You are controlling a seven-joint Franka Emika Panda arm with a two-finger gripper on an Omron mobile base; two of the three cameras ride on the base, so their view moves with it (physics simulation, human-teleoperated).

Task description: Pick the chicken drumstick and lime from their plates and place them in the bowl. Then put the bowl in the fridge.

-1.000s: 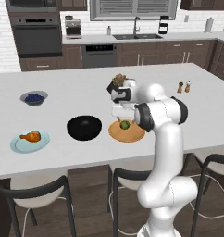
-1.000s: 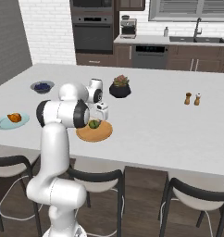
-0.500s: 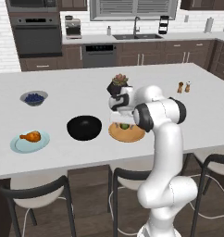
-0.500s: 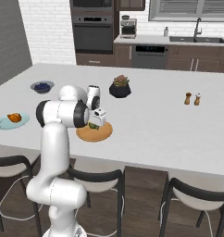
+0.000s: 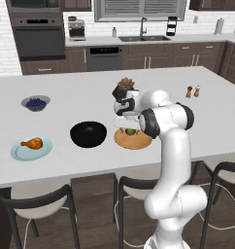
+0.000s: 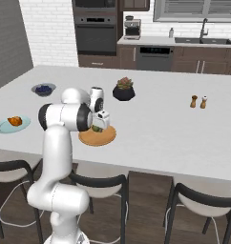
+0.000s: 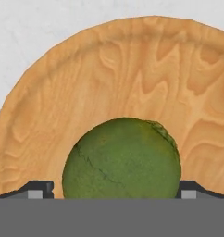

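Observation:
The dull-green lime (image 7: 121, 157) rests on the tan wooden plate (image 7: 132, 69) near the counter's front. My gripper (image 5: 129, 127) hangs straight down over the lime (image 5: 130, 131), open, with one dark fingertip (image 7: 40, 189) on each side of it. The gripper (image 6: 96, 125) reaches down to the wooden plate (image 6: 102, 138). Left of it stands the glossy black bowl (image 5: 88, 133). Further left, the chicken drumstick (image 5: 32, 143) lies on the pale blue-green plate (image 5: 22, 151). The fridge is out of view.
A small grey bowl of blueberries (image 5: 35, 102) sits at the back left. A black pot with a succulent (image 5: 125, 85) stands just behind the gripper. Two shakers (image 5: 193, 91) stand far right. Dark stools (image 5: 39, 204) line the counter's near edge.
The gripper has come down over the wooden plate until its fingers straddle the lime. The lime, bowl and drumstick have not moved.

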